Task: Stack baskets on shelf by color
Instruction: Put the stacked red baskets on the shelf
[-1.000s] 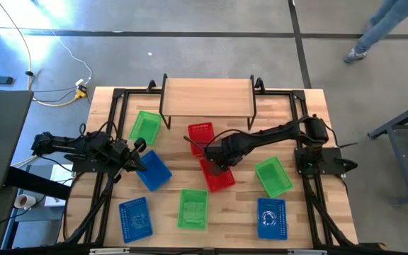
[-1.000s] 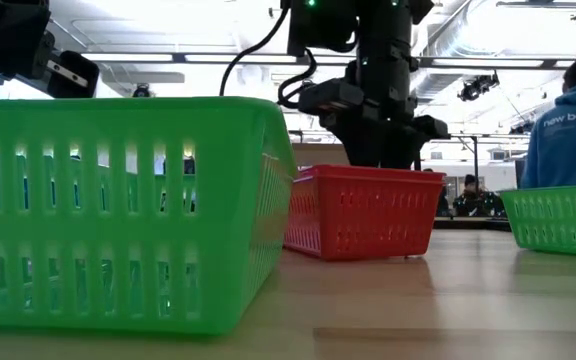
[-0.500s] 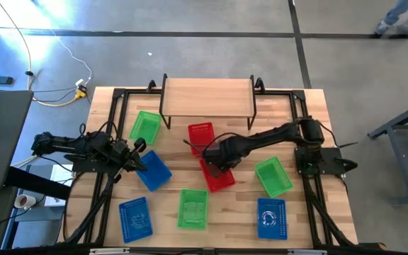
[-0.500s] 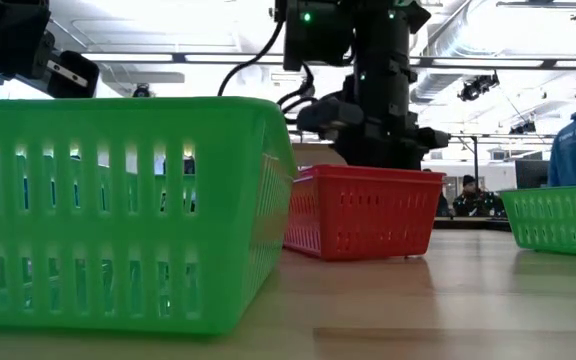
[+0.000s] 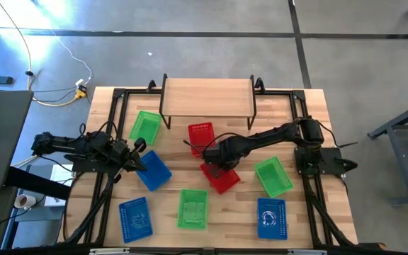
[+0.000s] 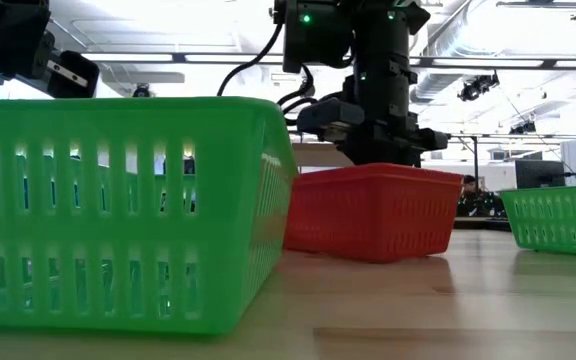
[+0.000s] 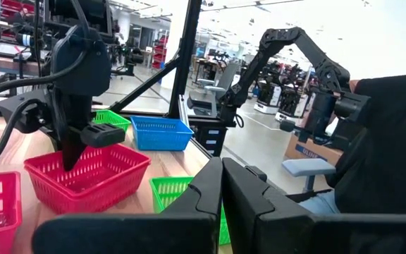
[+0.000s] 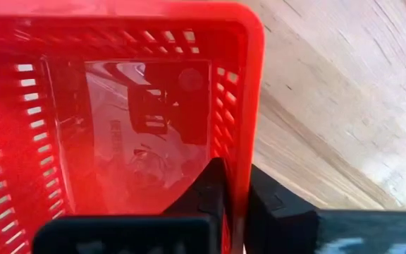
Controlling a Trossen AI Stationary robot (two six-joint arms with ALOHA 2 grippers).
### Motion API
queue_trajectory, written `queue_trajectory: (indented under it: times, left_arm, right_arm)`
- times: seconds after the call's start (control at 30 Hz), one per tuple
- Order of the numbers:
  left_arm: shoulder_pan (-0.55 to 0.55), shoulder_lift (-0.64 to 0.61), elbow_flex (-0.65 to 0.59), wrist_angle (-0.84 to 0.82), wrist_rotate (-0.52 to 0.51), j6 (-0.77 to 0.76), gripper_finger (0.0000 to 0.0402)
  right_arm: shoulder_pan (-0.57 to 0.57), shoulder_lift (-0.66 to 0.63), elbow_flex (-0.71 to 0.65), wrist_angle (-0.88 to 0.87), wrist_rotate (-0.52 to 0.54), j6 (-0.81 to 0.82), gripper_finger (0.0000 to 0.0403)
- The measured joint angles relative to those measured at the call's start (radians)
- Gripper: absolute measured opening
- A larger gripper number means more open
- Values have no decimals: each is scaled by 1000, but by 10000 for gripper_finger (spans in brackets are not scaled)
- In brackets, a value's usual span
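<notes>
Basically mid-table, right gripper [image 5: 217,161] clamped on the wall of a red basket [image 5: 220,176], one finger inside, one outside.

Looks like light, thin mesh plastic, a bit springy and glossy, so probably prone to swinging or twisting off a single-wall pinch; gripping the rim near the middle of a wall seems the safest bet, and already looks slightly tilted in the low view. Second red basket [image 5: 200,134] just behind it, between the held one and the shelf [image 5: 207,96], so likely right in the way of a straight carry. Green basket [image 5: 274,177] close by on the right, another green one [image 5: 193,208] in front, blue basket [image 5: 152,170] further left. Left gripper [image 5: 134,160] pinched shut on nothing, parked beside that blue one.
</notes>
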Motion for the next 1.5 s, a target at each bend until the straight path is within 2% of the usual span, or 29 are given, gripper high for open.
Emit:
queue_trajectory:
  times: [0.43, 0.9, 1.17, 1.5]
  left_arm:
    - [0, 0, 0, 0, 0, 0, 1]
    - [0, 0, 0, 0, 0, 0, 1]
    - [0, 0, 0, 0, 0, 0, 1]
    - [0, 0, 0, 0, 0, 0, 1]
  right_arm:
    - [3, -81, -1, -55, -6, 4, 1]
    - [-27, -304, -1, -43, -1, 43, 0]
    - [-140, -466, -1, -35, 38, 24, 0]
    - [-395, -565, 34, -12, 5, -121, 0]
